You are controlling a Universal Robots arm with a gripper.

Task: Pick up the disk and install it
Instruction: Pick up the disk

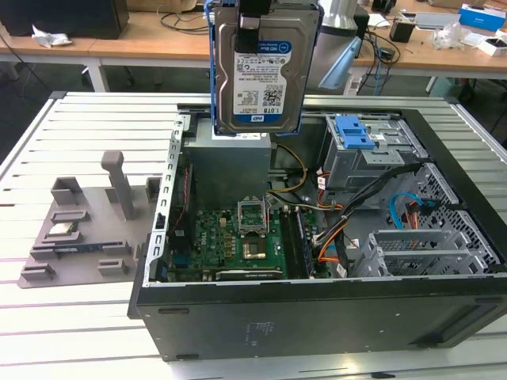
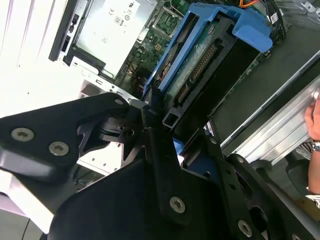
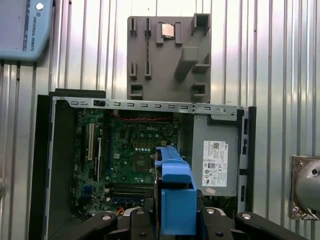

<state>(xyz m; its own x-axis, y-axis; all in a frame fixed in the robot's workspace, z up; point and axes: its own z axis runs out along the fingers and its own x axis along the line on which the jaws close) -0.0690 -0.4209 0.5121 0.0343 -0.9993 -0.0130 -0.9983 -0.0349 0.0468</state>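
I have the disk (image 1: 261, 75) hanging upright above the open computer case (image 1: 317, 324). Its white-and-blue label, with barcodes and fine print, faces the exterior view. The gripper (image 1: 252, 28) is clenched on the disk's upper edge. In the second wrist view, its fingers (image 2: 151, 106) pinch the blue bracket (image 2: 200, 30) that edges the drive. Below the disk I see the motherboard (image 1: 238, 237) and the grey power supply (image 3: 215, 160), which has a white sticker. The drive cage (image 1: 356, 150), with its blue latch, sits towards the exterior view's right, apart from the disk.
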